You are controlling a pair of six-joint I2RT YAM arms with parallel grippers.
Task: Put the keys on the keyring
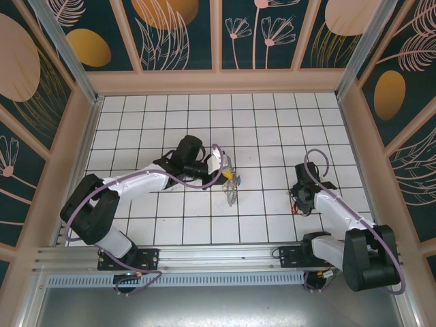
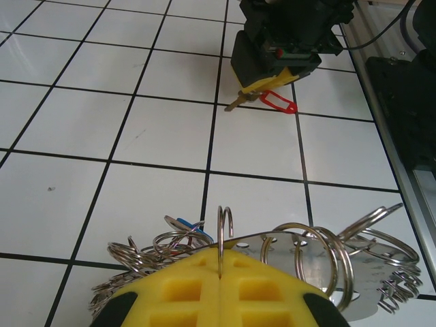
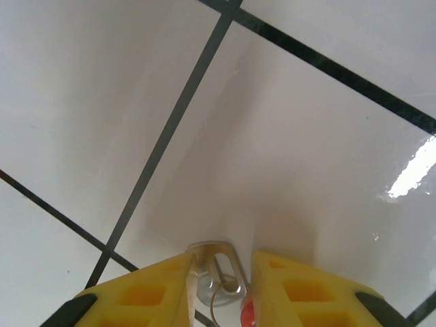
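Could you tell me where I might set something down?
Free: far tile rows along the back wall; tiles between the large silvery fringed metal keyring and the right gripper pinching a red-tagged silver key. Crowded: around the left gripper clamping that keyring.

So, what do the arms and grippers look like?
The left arm and right arm have white links, black joints and a looping purple cable each. The left gripper and right gripper have yellow fingers with square recesses and black edging.
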